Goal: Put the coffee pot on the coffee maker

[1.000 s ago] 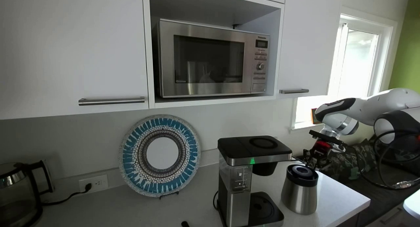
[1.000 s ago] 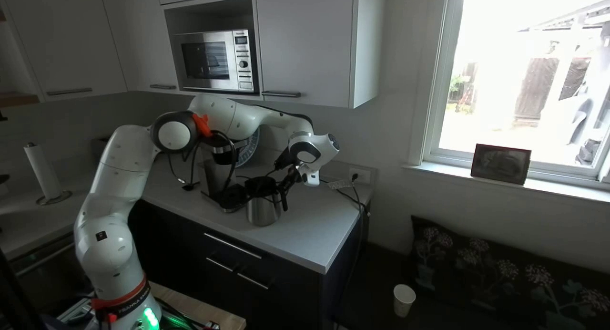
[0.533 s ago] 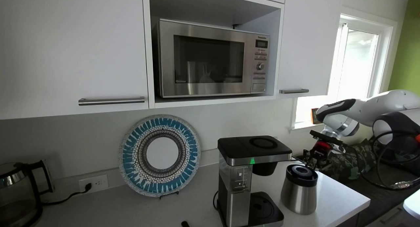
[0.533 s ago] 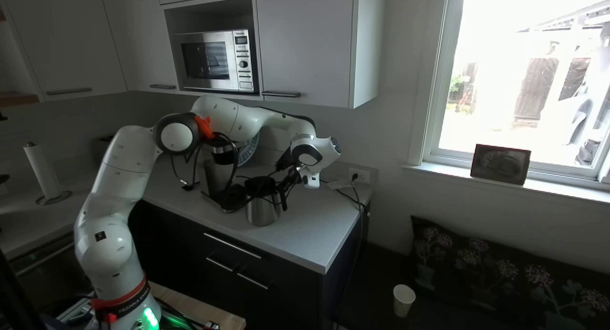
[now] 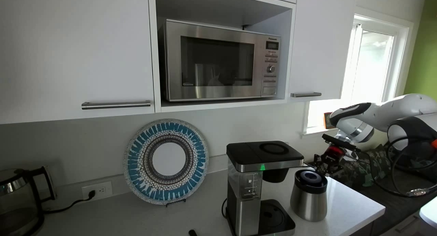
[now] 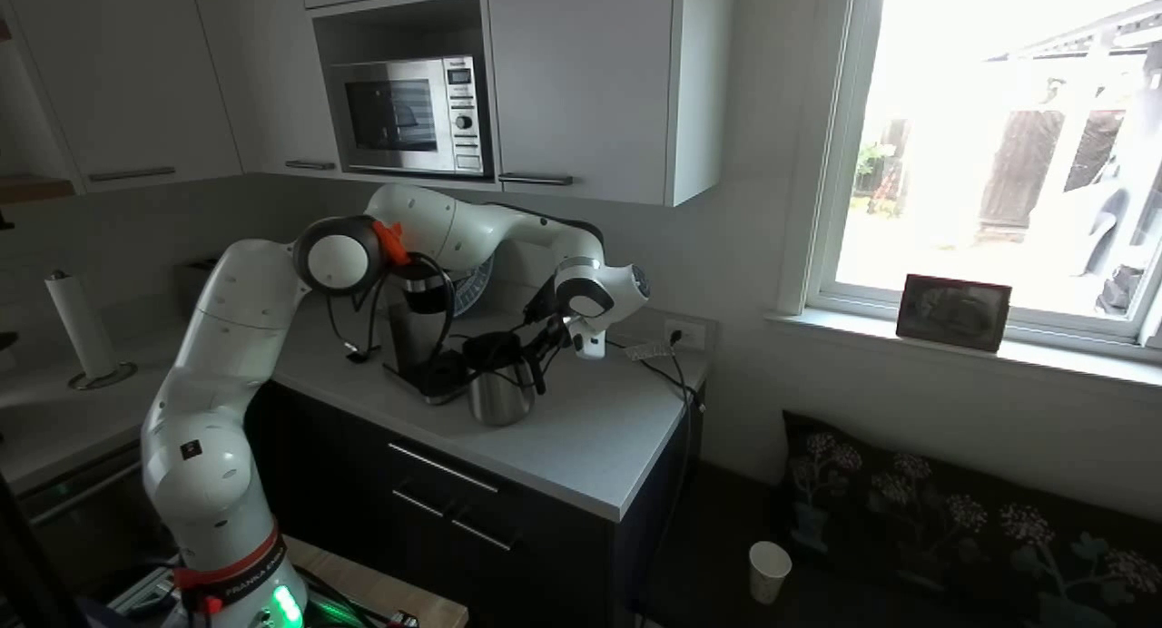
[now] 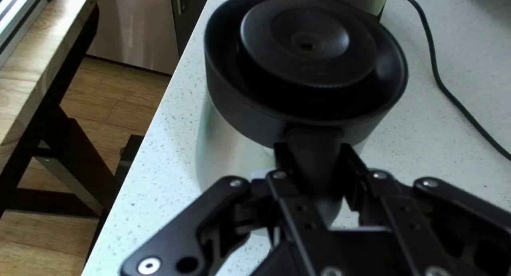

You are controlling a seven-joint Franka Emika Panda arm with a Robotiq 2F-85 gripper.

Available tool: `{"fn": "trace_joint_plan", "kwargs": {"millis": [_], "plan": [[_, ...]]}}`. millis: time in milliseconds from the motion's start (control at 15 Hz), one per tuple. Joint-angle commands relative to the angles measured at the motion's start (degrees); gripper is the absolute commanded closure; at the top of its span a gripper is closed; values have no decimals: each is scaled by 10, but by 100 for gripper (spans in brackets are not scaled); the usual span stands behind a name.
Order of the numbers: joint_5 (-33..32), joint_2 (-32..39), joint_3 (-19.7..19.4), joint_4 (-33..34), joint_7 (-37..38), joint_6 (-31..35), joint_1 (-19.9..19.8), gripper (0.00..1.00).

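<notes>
Gripper [image 7: 314,160] pinches one handle [image 7: 314,146] of one coffee pot [image 5: 309,200] with two fingers [image 7: 358,172], beside one coffee maker [image 5: 248,186].

The coffee pot [image 5: 309,199] is silver and black, the plate [image 5: 166,161] blue-and-white ringed, the table [image 7: 435,148] speckled white.
</notes>
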Motion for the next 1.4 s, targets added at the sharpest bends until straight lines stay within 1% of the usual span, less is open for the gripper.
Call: {"fn": "trace_joint_plan", "kwargs": {"millis": [0,400,867,1333], "plan": [[34,7,3,20,20,-46,-12,92],[67,25,5,29,24,-95,-19,92],[87,38,3,40,25,-110,-25,92],[114,32,4,39,22,-136,-26,92]]}}
